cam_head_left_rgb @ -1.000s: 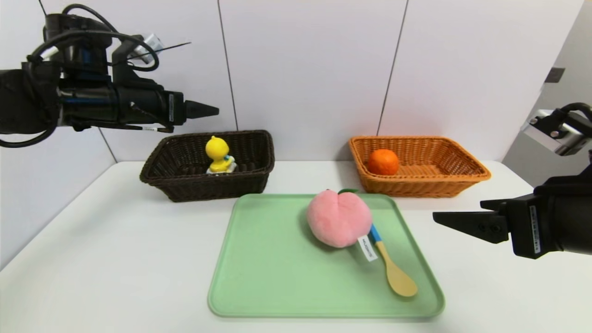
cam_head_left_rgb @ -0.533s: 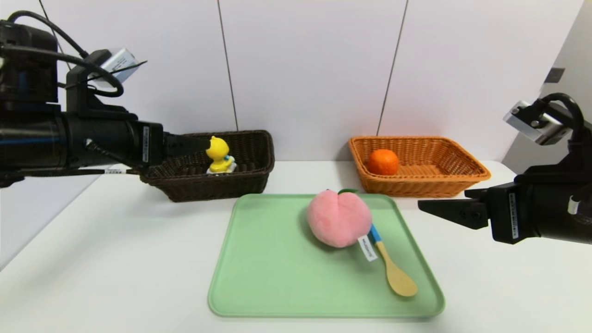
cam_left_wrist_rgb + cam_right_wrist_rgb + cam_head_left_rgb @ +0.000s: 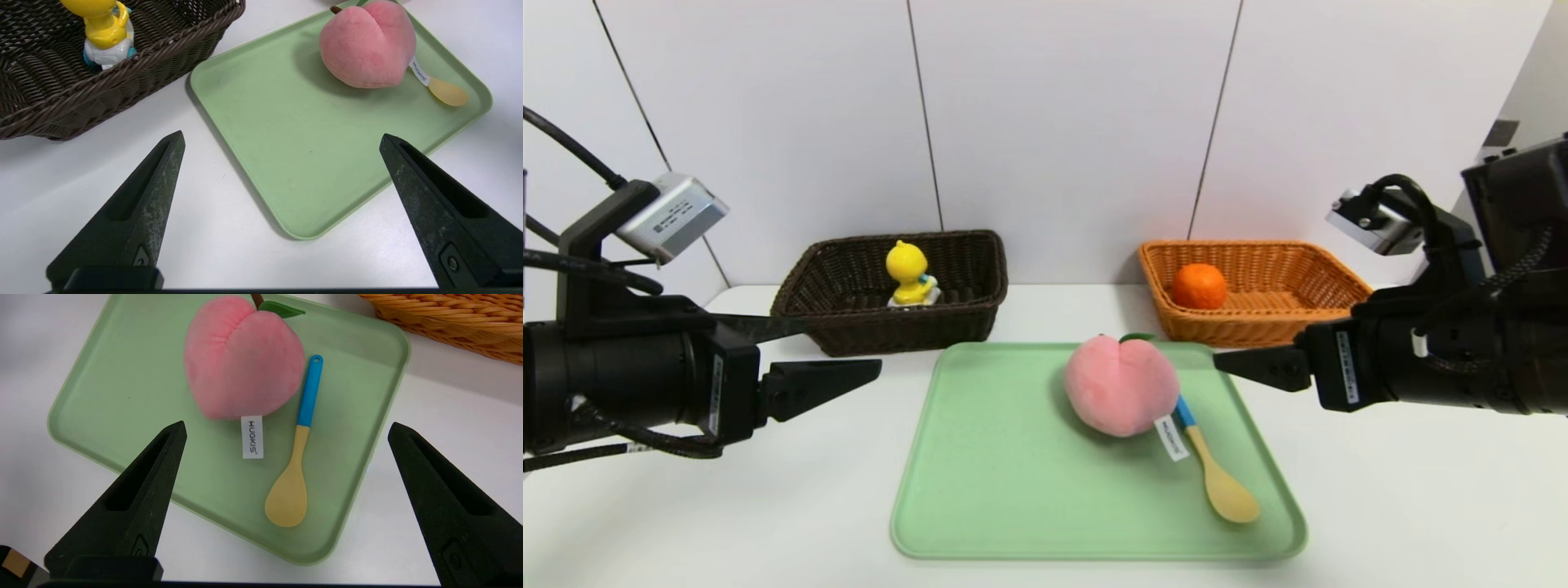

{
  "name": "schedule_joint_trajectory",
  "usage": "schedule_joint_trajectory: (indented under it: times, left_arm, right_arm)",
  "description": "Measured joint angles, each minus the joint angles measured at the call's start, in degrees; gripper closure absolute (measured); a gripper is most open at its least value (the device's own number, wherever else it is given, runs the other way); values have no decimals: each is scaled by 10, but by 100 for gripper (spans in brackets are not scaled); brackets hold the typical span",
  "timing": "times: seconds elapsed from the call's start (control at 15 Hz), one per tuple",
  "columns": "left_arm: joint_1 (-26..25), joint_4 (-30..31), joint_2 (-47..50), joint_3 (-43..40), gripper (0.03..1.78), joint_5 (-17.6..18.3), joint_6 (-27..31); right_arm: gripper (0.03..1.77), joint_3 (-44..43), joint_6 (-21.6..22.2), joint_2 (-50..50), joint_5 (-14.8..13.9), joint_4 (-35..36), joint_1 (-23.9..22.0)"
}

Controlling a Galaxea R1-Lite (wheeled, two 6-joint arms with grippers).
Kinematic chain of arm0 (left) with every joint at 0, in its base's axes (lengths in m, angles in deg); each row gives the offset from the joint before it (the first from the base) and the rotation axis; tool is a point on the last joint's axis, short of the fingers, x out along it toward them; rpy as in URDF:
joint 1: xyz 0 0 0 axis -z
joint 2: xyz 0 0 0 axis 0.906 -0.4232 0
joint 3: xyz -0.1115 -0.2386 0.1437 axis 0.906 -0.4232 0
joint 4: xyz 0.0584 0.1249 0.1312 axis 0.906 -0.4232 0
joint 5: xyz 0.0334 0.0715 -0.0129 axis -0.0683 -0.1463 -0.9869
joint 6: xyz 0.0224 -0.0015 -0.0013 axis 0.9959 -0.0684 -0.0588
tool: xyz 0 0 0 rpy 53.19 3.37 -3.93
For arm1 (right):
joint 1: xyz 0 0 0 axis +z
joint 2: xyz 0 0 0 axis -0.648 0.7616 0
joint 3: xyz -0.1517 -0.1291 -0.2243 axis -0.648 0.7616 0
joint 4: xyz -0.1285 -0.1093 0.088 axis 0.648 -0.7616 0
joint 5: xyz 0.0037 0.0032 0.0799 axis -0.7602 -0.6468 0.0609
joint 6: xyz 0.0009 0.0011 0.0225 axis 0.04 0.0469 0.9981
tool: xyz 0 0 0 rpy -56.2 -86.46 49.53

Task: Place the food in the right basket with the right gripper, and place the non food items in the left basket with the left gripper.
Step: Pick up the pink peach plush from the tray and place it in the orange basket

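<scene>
Peach (image 3: pixel 1121 387) sits centre-frame on the green tray (image 3: pixel 980 490), spoon (image 3: pixel 1213 469) touching its right side. Right gripper (image 3: pixel 1223 365), jaws wide and empty, hovers at right; left gripper (image 3: pixel 837 359), also spread, at lower left. Risk: grabbing the plush could snag the spoon.

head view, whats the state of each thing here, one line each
peach: on the tray, unsorted
spoon: flat on the tray beside the peach, its handle end by the peach
tray: on the table, holding peach and spoon
duck: upright in the dark basket
orange: in the tan basket
left claw: open, empty
right claw: open, empty, at the tray's edge
</scene>
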Motion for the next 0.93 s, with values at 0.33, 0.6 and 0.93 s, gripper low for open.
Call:
schedule_joint_trajectory:
  times: [0.33,0.6,0.93]
  left_arm:
    - [9,0,22,-17,12,0,1]
    - [10,0,30,-20,12,0,2]
    - [10,0,33,-21,12,-1,1]
  right_arm:
    - [10,-91,52,111,-14,-3,18]
    - [10,-148,79,201,-28,-2,23]
    - [10,-176,82,269,-28,2,34]
